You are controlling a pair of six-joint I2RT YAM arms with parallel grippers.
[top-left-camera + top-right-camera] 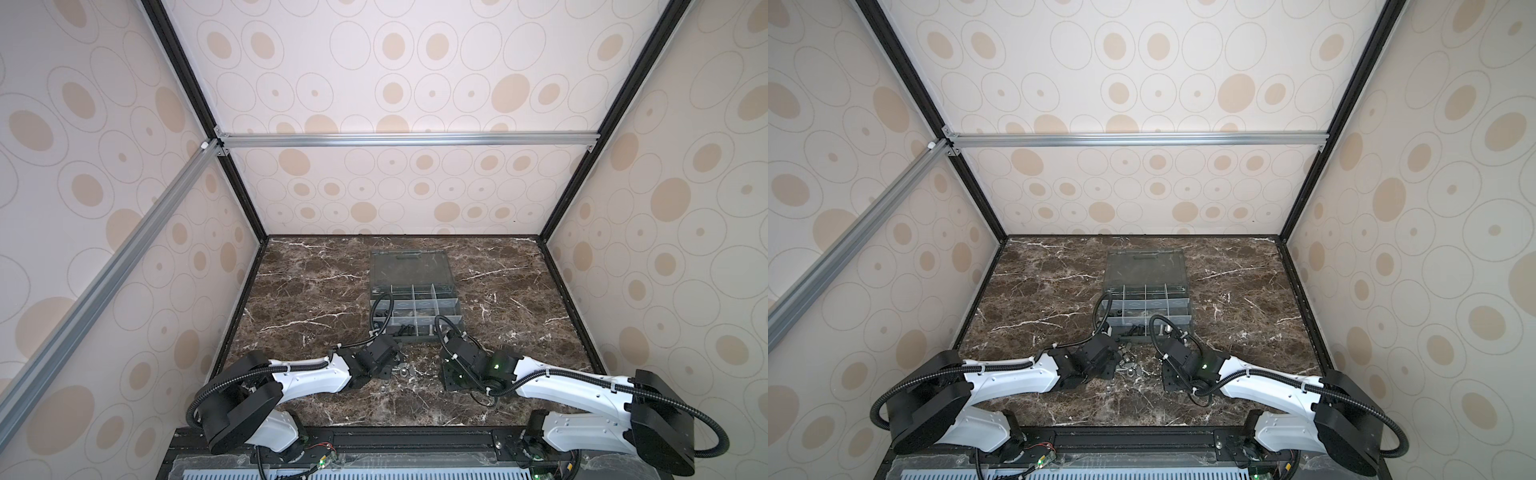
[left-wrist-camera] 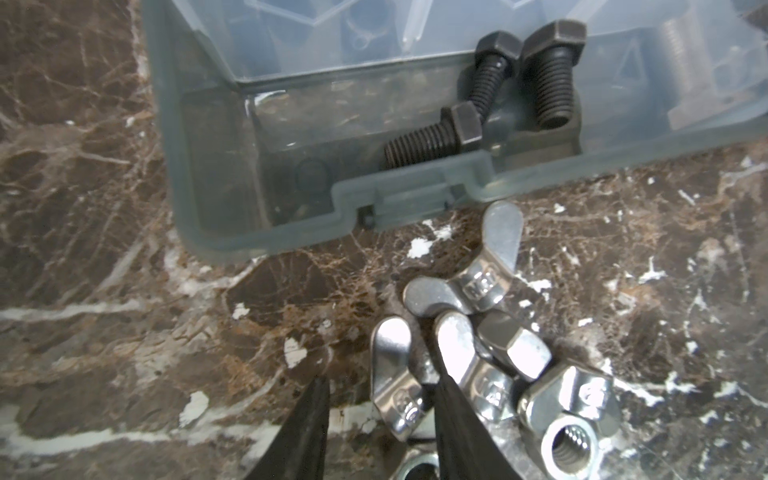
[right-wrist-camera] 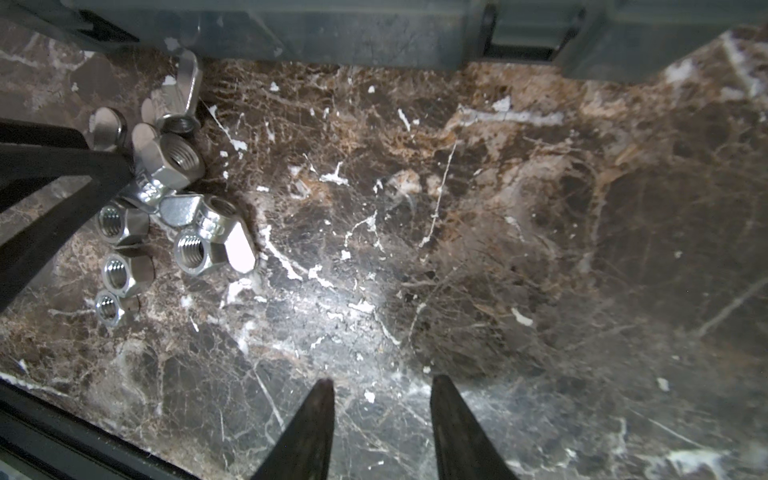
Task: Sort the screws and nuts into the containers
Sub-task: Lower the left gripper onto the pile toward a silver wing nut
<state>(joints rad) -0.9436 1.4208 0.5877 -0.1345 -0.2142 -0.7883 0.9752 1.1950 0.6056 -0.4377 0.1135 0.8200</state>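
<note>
Though nuts [image 2: 478, 286] bear stamps, none is legible

The worktop [image 1: 316, 286] is dark brown with white lines. The nuts [image 3: 166, 162] are shiny silver and the screws [image 2: 548, 83] are black. Cream walls [image 1: 374, 62] have tan spots.

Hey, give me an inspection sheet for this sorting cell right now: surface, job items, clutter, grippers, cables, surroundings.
Surface: dark brown white-veined marble-pattern tabletop.
Job's things: dark grey plastic organizer box, clear lid open, lying back; three black hex-head bolts in a front compartment; loose silver hex nuts and silver wing nuts piled on the tabletop before it.
Clutter: nothing seen.
Grippers: left gripper open, astride one wing nut; right gripper open, empty, over bare tabletop.
Cables: black corrugated conduits run along both arms, looping near the box front.
Surroundings: beige oval-patterned walls, aluminium frame bars.
</note>
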